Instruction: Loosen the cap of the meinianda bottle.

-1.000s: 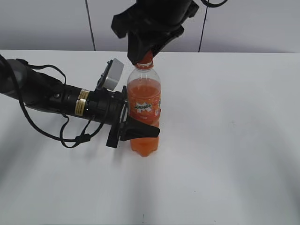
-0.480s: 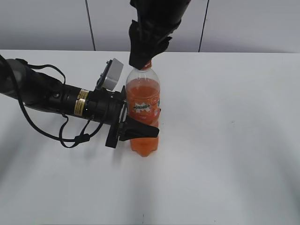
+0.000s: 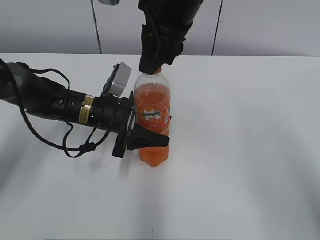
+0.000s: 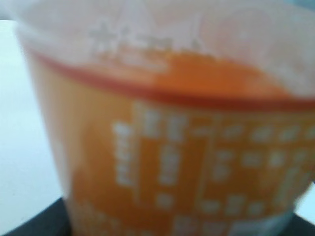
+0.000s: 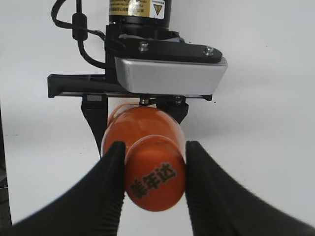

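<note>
The meinianda bottle [image 3: 152,120] stands upright mid-worktop [image 3: 250,150], the left gripper [image 3: 145,140] clamped round its lower body from nine o'clock. The right gripper [image 5: 153,169] pinches the cap [image 5: 155,179] from above. Gripping looks done; whether the cap has loosened cannot be told. Open worktop lies all round.

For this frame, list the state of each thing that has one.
meinianda bottle: upright on the table, filled with orange drink.
cap: on the bottle neck, clamped from both sides.
left pincer: shut on the bottle's lower body.
right pincer: shut on the cap from above.
</note>
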